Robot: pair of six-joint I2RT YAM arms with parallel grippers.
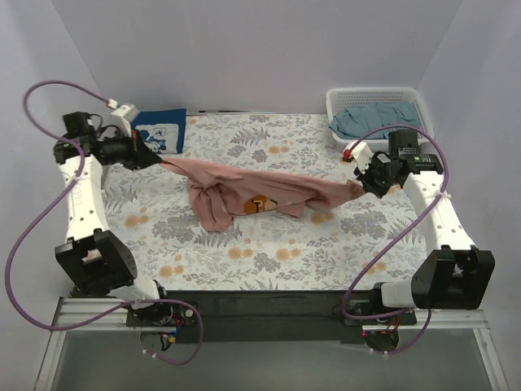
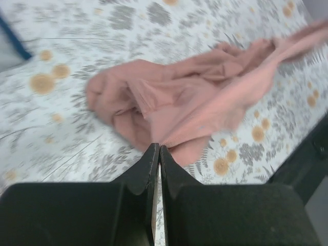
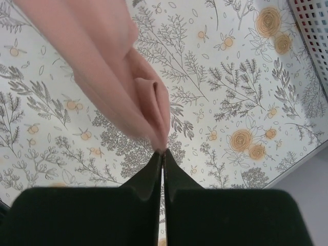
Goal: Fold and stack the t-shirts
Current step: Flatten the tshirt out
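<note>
A dusty-pink t-shirt [image 1: 244,191] with a brown-orange print hangs stretched between both grippers above the floral table cloth [image 1: 269,252]. My left gripper [image 1: 159,161] is shut on its left end; in the left wrist view the cloth [image 2: 179,102] runs out from the pinched fingertips [image 2: 158,148]. On the other side my right gripper [image 1: 362,186] is shut on its right end [image 3: 118,77], the tips meeting at the cloth [image 3: 162,151]. The shirt's middle sags and bunches onto the table. A navy t-shirt [image 1: 159,130] with white print lies at the back left. A grey-teal t-shirt [image 1: 370,120] sits in the basket.
A white lattice basket [image 1: 338,102] stands at the back right corner, just behind my right arm; its wall [image 3: 312,36] shows in the right wrist view. White walls close in the table on three sides. The dark near edge [image 1: 269,303] runs between the arm bases.
</note>
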